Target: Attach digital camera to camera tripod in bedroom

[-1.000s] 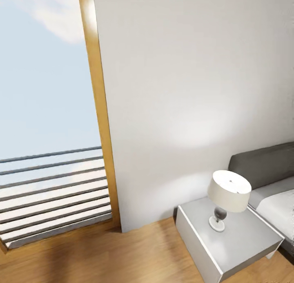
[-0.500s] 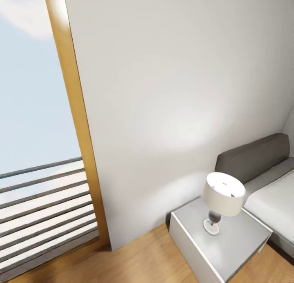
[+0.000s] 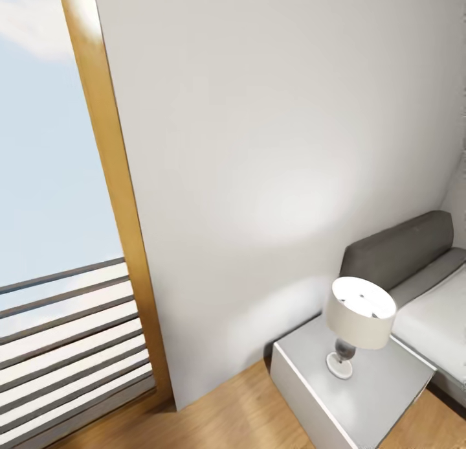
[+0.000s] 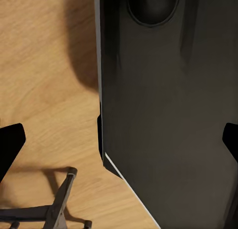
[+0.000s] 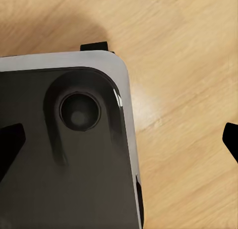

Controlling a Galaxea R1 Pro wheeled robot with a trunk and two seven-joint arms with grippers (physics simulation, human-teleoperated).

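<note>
Panning slightly right since earlier: window frame shifted left; both grippers seemingly spread wide, empty.

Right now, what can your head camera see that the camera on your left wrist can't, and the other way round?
Head view: a white-shaded table lamp on a grey bedside cabinet, a bed with a grey padded headboard, a light grey wall and an oak window frame with horizontal rails.
Left wrist view: a dark glossy panel of my own body with a round recess, and a thin grey metal frame I cannot identify.
Both: the light wood plank floor.
</note>
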